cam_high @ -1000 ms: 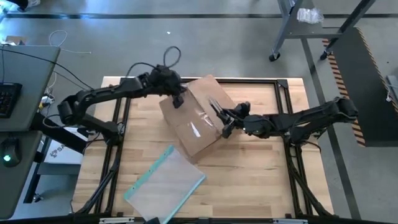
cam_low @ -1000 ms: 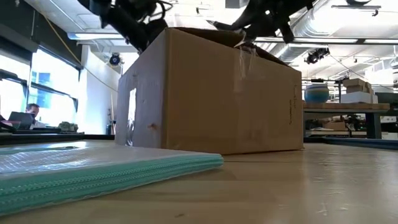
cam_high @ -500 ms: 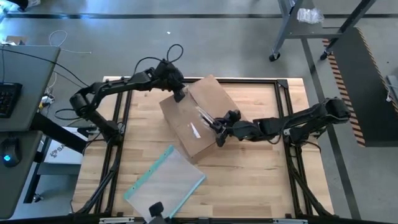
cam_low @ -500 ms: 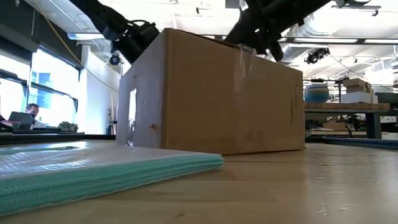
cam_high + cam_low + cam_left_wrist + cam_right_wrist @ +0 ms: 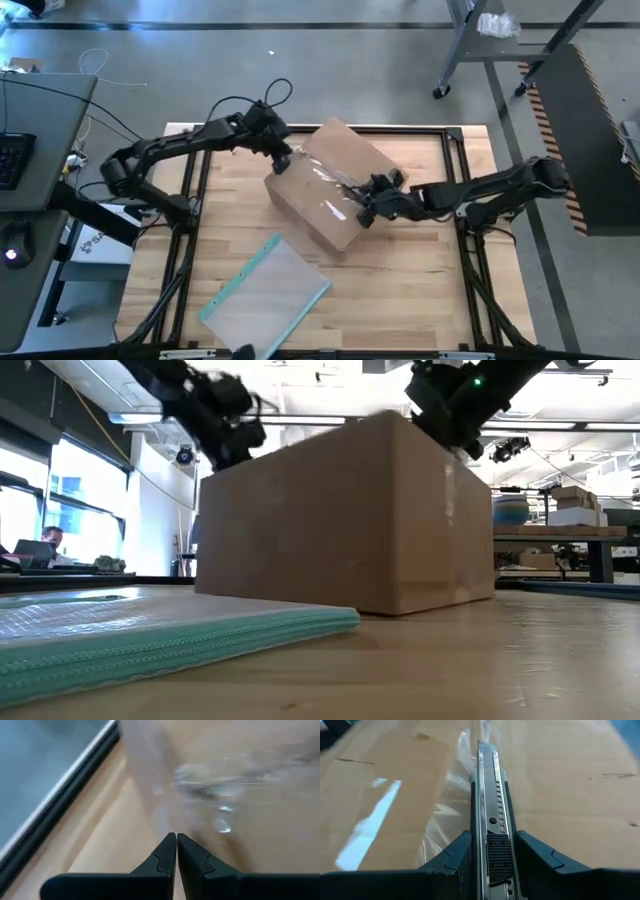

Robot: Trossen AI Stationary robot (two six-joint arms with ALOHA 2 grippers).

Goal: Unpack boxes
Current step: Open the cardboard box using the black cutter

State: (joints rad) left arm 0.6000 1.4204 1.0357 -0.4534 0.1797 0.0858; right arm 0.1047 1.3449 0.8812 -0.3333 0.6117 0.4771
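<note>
Blade axis vs tape seam = the relation that matters. Plain brown corrugated cardboard box (image 5: 333,193) sits mid-table, turned diagonally, long axis running from far-left toward near-right in the high view; clear tape strip (image 5: 325,185) along the top seam, crumpled and lifting in places.

Right gripper (image 5: 372,205) over box top, at its right side, fingers (image 5: 455,857) clamped on a slim silver-and-black snap-off utility knife (image 5: 489,815). Knife points straight ahead out of the gripper, tip on or just above the tape, lying nearly along the seam per right wrist view. Contact w/ cardboard: cannot tell. Seam stretches away from the tip toward box's far-left end, so next stroke prob. needs a push/pull along that line w/o drifting off onto bare cardboard.

Left gripper (image 5: 279,158) at box's far-left top edge, fingers (image 5: 165,857) pressed fully together, nothing between them; looks to brace box end, though actual touch unclear.

Nearer arm to seam: right. Flat clear plastic pouch w/ teal edge (image 5: 265,298) lies on table near front, close to box.

Risk, judged: box skewing under blade pressure if left end not held.
</note>
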